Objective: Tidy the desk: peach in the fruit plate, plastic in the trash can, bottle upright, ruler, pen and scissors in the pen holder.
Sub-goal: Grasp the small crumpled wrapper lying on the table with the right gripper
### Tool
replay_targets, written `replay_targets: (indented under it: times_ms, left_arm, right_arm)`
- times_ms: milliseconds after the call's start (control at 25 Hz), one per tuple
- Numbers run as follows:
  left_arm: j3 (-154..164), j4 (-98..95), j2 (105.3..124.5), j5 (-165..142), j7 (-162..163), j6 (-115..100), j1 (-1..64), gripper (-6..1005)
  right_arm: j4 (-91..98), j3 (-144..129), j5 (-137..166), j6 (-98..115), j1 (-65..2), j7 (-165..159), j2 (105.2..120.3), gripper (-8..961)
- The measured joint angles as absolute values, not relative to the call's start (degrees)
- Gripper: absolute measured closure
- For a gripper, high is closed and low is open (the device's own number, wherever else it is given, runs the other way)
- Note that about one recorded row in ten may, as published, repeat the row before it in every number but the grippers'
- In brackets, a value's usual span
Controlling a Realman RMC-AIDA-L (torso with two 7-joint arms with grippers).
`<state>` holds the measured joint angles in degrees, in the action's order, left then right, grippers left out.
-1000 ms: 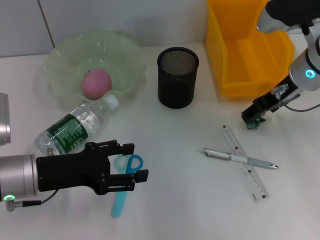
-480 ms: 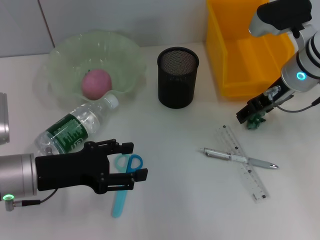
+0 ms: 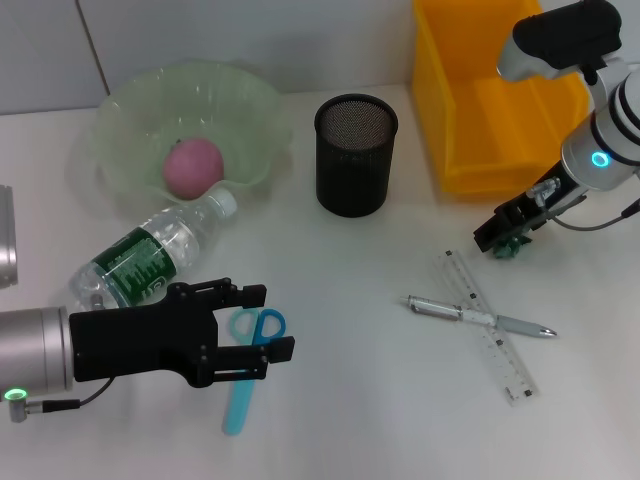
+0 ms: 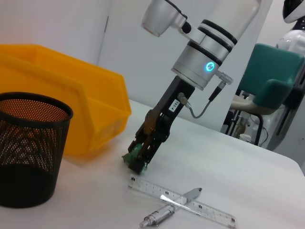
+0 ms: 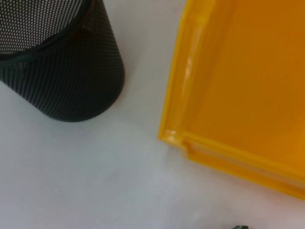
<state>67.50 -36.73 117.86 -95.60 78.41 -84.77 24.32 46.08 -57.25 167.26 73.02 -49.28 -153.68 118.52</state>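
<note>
The peach (image 3: 192, 167) sits in the green fruit plate (image 3: 120, 110); the mesh pen holder (image 3: 355, 155) looks empty. Left gripper (image 3: 262, 326) fingers are apart; right gripper (image 3: 497, 240) fingers are shut on a green scrap (image 3: 508, 249).

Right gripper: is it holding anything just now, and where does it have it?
The right gripper is shut on a small green piece, pinched at its fingertips above the ruler. The left gripper holds nothing.

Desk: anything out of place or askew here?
The bottle lies on its side by the plate. The pen lies crossed over the ruler, and the scissors lie loose under the left gripper.
</note>
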Motion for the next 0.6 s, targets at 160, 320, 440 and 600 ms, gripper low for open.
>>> replay_targets:
  times_ms: [160, 320, 440, 600]
  left_arm:
    - [67.2, -36.8, 117.8, -95.5, 78.5, -85.0, 24.3, 221]
    - [67.1, -36.8, 117.73, -95.5, 78.5, -85.2, 24.3, 222]
    - [67.1, -36.8, 117.7, -95.5, 78.5, -85.2, 24.3, 223]
    - [67.1, -36.7, 117.64, -95.5, 78.4, -85.3, 24.3, 224]
  right_arm:
    - [45.9, -57.3, 167.2, 72.9, -49.3, -153.5, 118.71, 198]
    - [46.1, -57.3, 167.2, 72.9, -49.2, -153.5, 118.73, 357]
    - [46.4, -57.3, 167.1, 72.9, -49.0, -153.5, 118.73, 442]
    - [50.1, -57.3, 166.8, 75.6, -48.2, -153.4, 118.81, 462]
